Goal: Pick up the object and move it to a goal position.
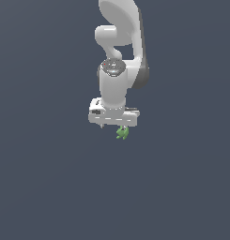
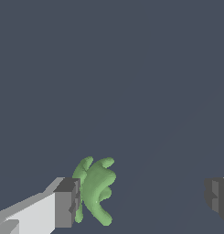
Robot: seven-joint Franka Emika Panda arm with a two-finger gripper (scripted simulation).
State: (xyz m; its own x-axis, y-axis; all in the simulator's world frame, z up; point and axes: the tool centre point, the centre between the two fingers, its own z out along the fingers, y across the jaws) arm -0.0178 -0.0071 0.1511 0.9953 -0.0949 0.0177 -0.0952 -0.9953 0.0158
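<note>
The object (image 2: 96,189) is a small matte green cluster of curved prongs. In the wrist view it lies between my fingers, right against one grey fingertip (image 2: 65,203); the other fingertip (image 2: 217,195) is far from it. My gripper (image 2: 141,201) is open wide. In the exterior view the object (image 1: 122,133) shows just below the white hand, toward that view's right side of the gripper (image 1: 112,127). The fingers are mostly hidden there by the hand.
A uniform dark grey surface (image 1: 50,187) fills both views. The white arm (image 1: 118,42) rises above the hand in the exterior view. No other objects or goal marker are in view.
</note>
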